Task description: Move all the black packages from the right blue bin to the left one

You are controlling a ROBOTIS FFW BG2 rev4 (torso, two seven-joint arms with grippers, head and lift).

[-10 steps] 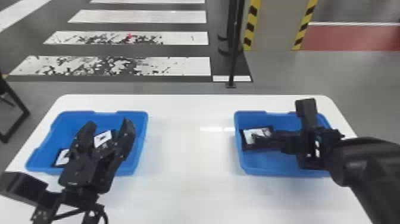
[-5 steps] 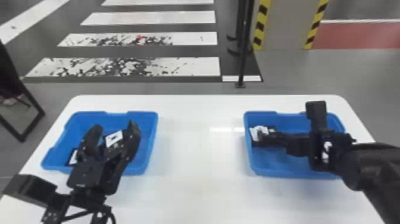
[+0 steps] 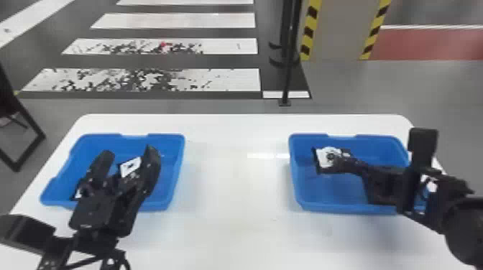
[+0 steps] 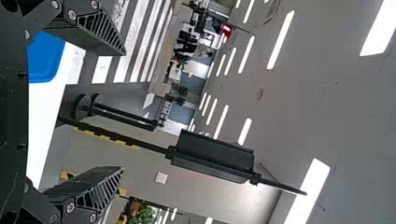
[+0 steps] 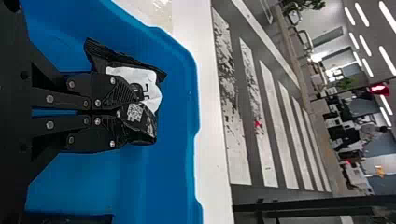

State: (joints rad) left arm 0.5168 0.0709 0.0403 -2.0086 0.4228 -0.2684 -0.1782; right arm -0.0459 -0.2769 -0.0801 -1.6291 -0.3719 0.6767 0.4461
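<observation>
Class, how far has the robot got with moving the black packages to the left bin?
Done, apparently: a labelled package and probably a second one lie in the left bin.
In hand: the right gripper pinches a black package inside the right bin.
Left: carrying that across, plus perhaps a dark shape also in that bin.

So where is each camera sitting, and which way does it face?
Head view: on the head, facing forward and down at the table, left bin and right bin; left arm and right arm show.
Left wrist view: left wrist, facing out to floor stripes and ceiling; the left tool, open, shows.
Right wrist view: right wrist, facing the right bin; the right tool shows, shut on a black package.
Shared: head and right wrist views show that package.
</observation>
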